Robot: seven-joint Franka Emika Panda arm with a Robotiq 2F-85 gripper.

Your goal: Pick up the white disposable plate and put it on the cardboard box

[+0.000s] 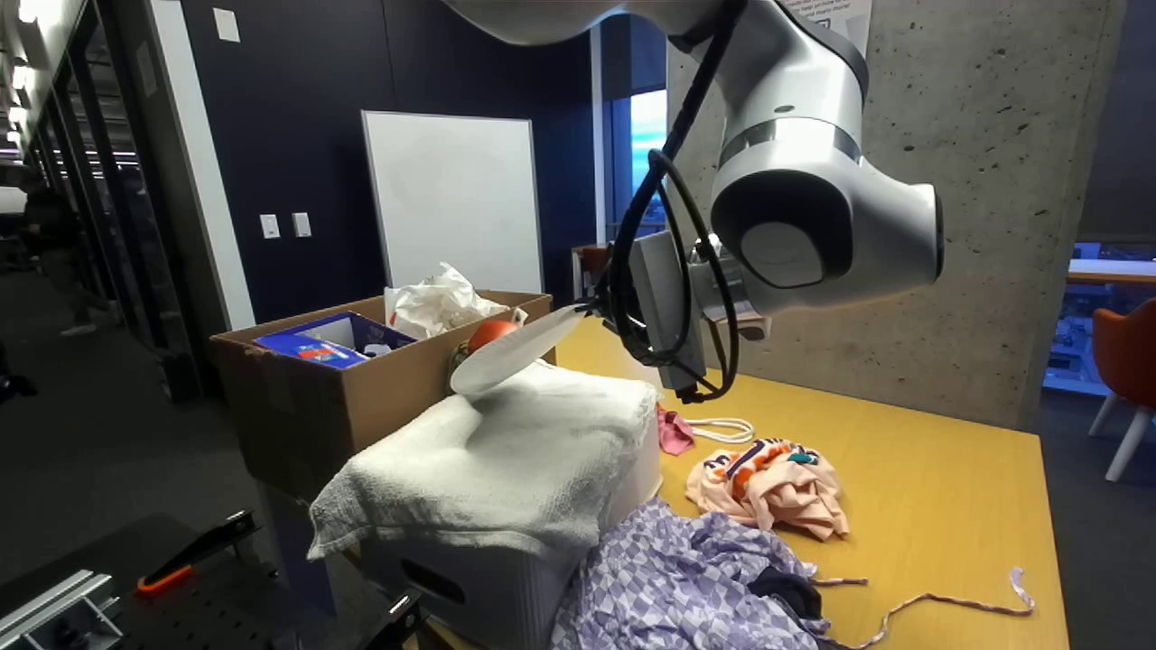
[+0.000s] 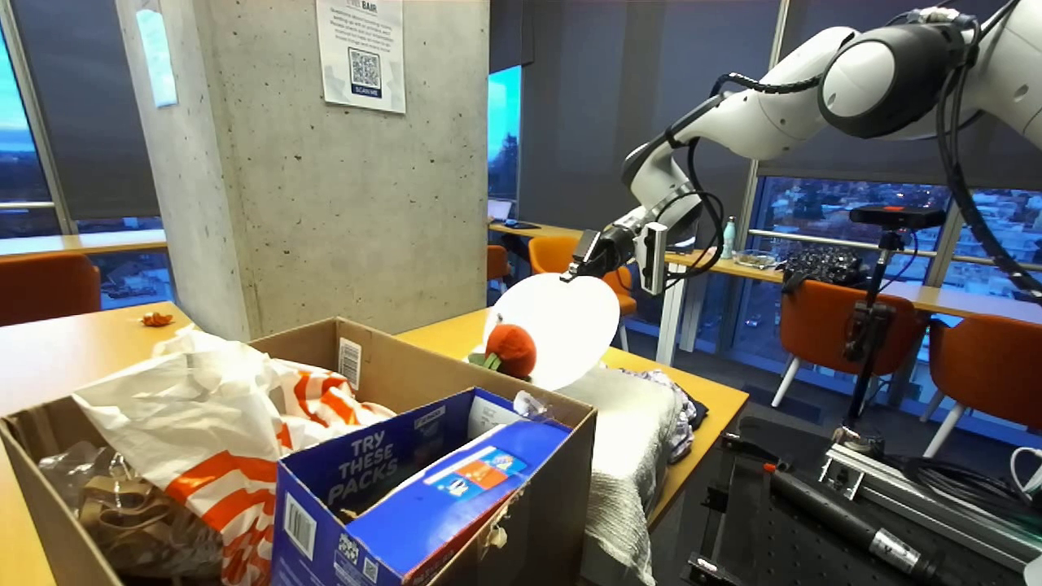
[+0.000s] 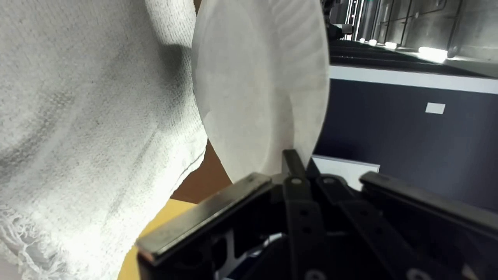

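In an exterior view the camera faces a whiteboard [image 1: 456, 199] across the white cloth [image 1: 497, 460]; in an exterior view the camera looks down over the cardboard box [image 2: 558, 488], close in front, toward windows [image 2: 814, 207]. Both share box, cloth, plate [image 2: 566, 321] and concrete pillar [image 2: 350, 195]. The wrist view, turned sideways, looks along the pincer [image 3: 303, 165], near the plate.

In the wrist view, the gripper [image 3: 302, 164] pinches the edge of the white disposable plate [image 3: 247, 89], which extends ahead of it. On the gripper's left lies a white cloth [image 3: 85, 116]; between cloth and plate, a part of the cardboard box [image 3: 204, 177] is visible. Farther away, on the gripper's right, is a dark wall [image 3: 393, 136].
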